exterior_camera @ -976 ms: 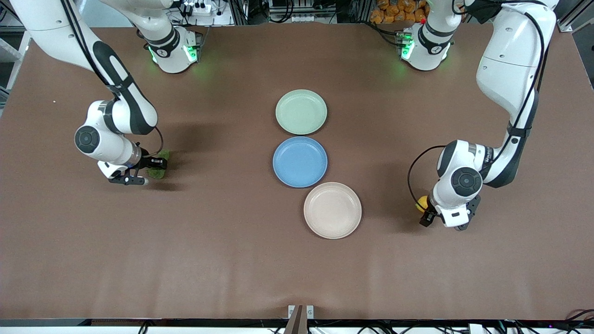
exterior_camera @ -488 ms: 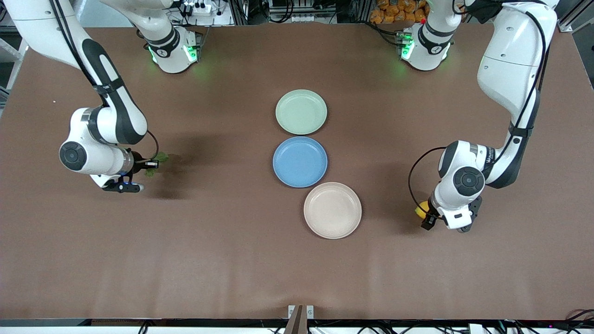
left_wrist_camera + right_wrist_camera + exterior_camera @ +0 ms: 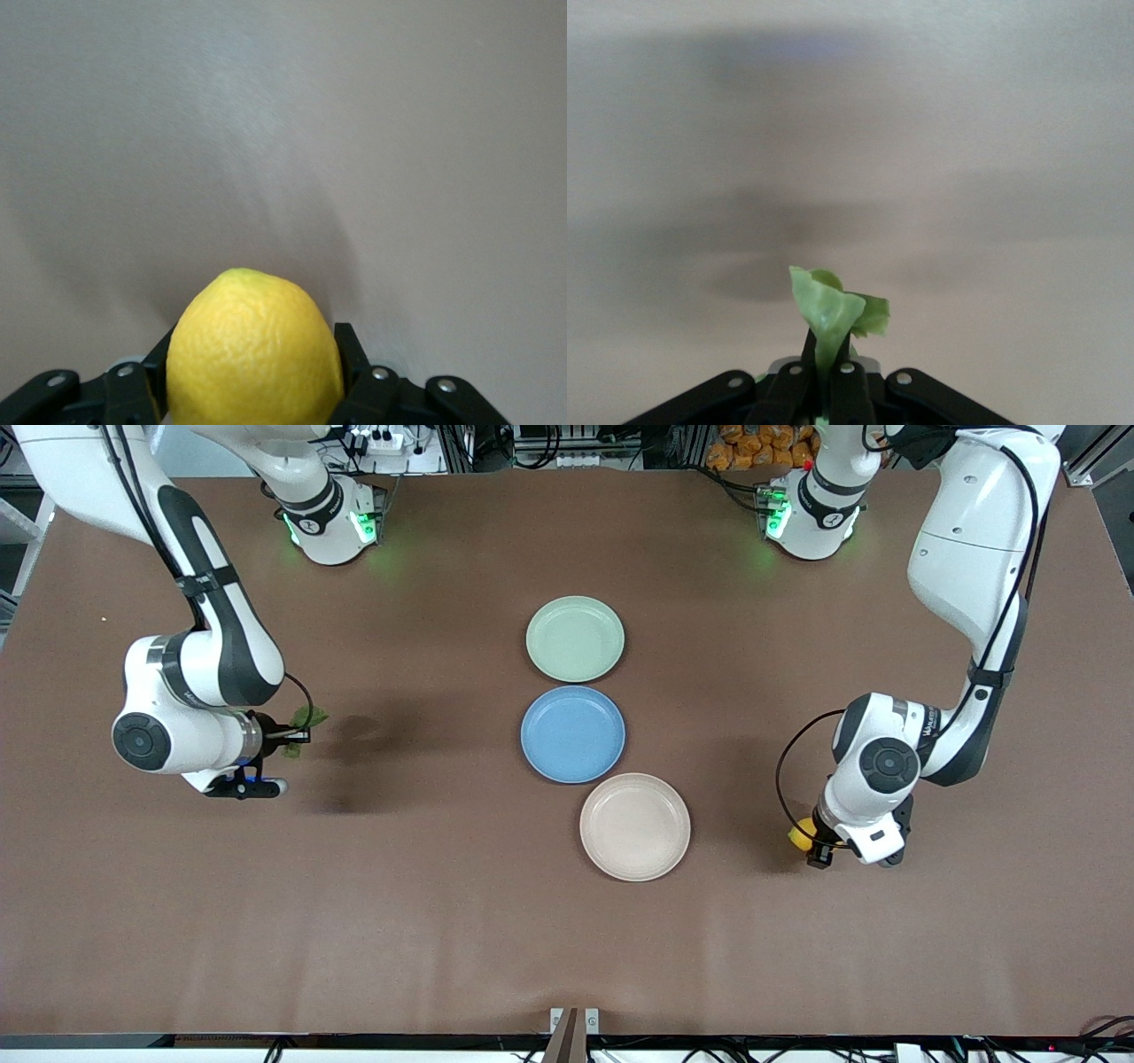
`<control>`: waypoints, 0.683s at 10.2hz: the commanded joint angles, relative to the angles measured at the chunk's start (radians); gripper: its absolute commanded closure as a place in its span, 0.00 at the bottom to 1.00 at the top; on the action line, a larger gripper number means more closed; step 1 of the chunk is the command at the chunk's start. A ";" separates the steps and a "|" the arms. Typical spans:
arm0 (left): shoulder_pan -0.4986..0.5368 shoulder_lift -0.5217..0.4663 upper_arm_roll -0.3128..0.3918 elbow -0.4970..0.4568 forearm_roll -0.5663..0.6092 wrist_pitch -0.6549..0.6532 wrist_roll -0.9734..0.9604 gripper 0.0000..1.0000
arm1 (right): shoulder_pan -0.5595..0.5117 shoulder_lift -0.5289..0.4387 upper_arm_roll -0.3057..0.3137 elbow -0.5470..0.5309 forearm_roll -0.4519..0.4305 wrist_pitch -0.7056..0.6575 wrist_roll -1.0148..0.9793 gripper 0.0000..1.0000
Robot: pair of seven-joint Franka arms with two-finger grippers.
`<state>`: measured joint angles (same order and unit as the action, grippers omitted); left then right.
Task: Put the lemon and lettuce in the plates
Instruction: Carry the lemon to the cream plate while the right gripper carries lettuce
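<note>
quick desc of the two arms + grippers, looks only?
Both arms have glossy white shells with black joint bands and round grey caps at the wrist joints. A thin black cable loops from each forearm to its wrist. The bases glow green. The left gripper and right gripper carry black fingers with small silver screws. Small dark lettering marks the left forearm; a blue light glows under the right wrist.

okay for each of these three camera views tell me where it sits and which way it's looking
Front view: high across the table, facing both arms, the three plates between them.
Left wrist view: on the left arm's wrist, looking past the left hand, shut on the lemon, at bare table.
Right wrist view: on the right wrist, past the right hand, shut on the lettuce.
Shared: the front view shows both items too.
</note>
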<state>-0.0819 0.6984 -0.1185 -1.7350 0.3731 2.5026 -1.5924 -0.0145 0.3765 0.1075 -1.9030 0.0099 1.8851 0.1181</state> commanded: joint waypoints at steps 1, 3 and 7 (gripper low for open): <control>-0.035 -0.031 -0.013 -0.001 0.036 0.005 0.053 1.00 | 0.107 0.001 0.001 0.068 0.010 -0.090 0.131 0.98; -0.024 -0.049 -0.091 0.008 0.027 0.001 0.088 1.00 | 0.236 -0.001 0.000 0.116 0.010 -0.148 0.234 0.98; -0.128 -0.050 -0.164 0.052 0.046 -0.021 0.094 1.00 | 0.436 0.002 0.001 0.124 0.012 -0.144 0.385 0.98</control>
<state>-0.1653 0.6561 -0.2871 -1.6917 0.3862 2.5038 -1.5118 0.3596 0.3761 0.1160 -1.7917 0.0170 1.7527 0.4357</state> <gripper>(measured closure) 0.313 0.952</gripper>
